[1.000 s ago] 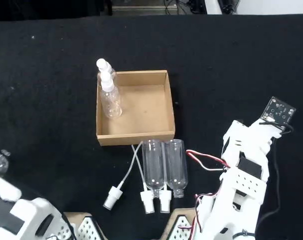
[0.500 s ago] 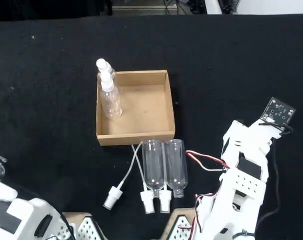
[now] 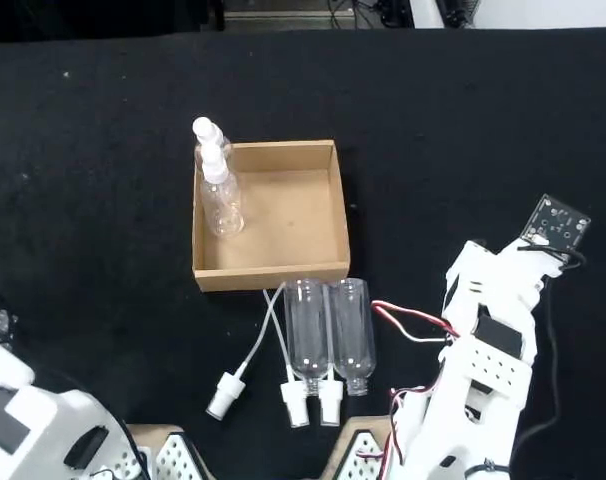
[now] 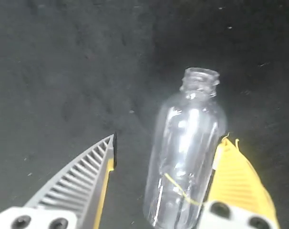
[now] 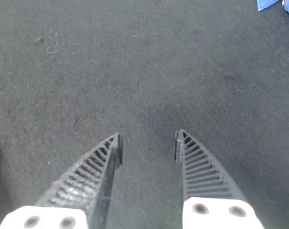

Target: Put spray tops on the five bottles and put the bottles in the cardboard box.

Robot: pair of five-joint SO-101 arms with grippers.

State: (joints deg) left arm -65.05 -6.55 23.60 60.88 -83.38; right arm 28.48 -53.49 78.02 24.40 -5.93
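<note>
Left claw (image 4: 168, 143): spread. A clear uncapped bottle (image 4: 185, 148) lies between the fingers, against the yellow finger (image 4: 235, 176). The grey finger (image 4: 94, 176) stands apart from it. The bottle's base is cut off by the frame edge. Its neck points away from the claw, long axis along the fingers. In the high view this arm sits at the near left corner, mostly out of frame.

Right claw (image 5: 147, 140): spread, nothing between the fingers, black desk (image 5: 149, 71) beneath. Right arm (image 3: 488, 350) is at near right, its base cut off.

Near centre: three loose spray tops (image 3: 295, 400), heads toward the near edge, thin dip tubes running away toward the box. The tubes are hard to trace beside the bottles. Two uncapped bottles (image 3: 306, 330) lie side by side, touching, just in front of the box's near wall. Their necks point to the near edge, long axes near-to-far.

Cardboard box (image 3: 273, 272): one capped bottle (image 3: 223, 205) stands in its far left corner. Of a second, behind it, only the spray head (image 3: 202, 128) is clear. Cannot tell whether that one stands inside the wall or outside.
</note>
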